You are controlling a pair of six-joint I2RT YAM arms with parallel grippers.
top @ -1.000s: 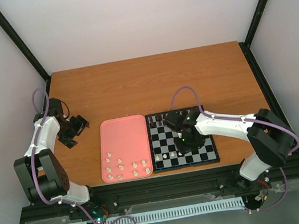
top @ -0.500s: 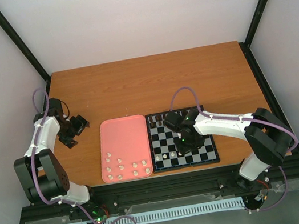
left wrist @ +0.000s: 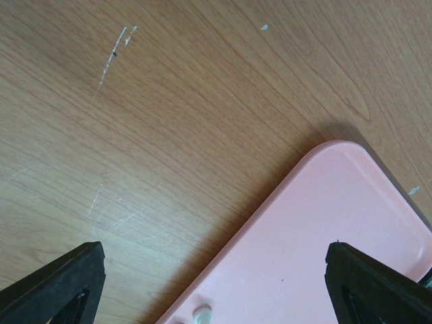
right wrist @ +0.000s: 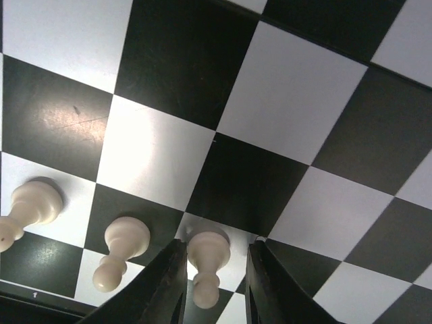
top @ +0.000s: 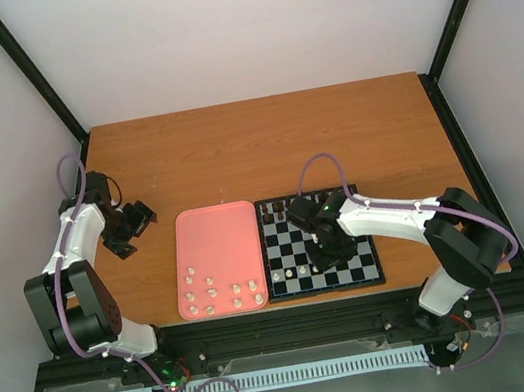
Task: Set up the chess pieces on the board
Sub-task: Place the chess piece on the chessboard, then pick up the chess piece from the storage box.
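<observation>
The board (top: pixel 327 289) lies in front of the right arm. My right gripper (top: pixel 319 256) is low over its near rows. In the right wrist view the gripper (right wrist: pixel 216 246) is open a little, with a cream pawn (right wrist: pixel 208 262) standing on a white square between the fingers. The pawn is close to the left finger and there is a gap to the right one. Two more cream pawns (right wrist: pixel 120 248) stand to its left in the same row. Several cream chess pieces (top: pixel 225 295) remain on the pink tray (top: pixel 215 240). My left gripper (top: pixel 130 229) hangs open and holds nothing.
Dark pieces (top: pixel 273 211) stand at the board's far left edge. In the left wrist view my left gripper (left wrist: pixel 214 253) hovers over the tray's rounded corner (left wrist: pixel 331 152) and bare wooden table (left wrist: pixel 169 101). One cream piece (left wrist: pixel 201 313) peeks in at the bottom.
The right gripper's jaws have parted slightly around the pawn on the board. The right arm has shifted only a little. The left arm has not moved.
</observation>
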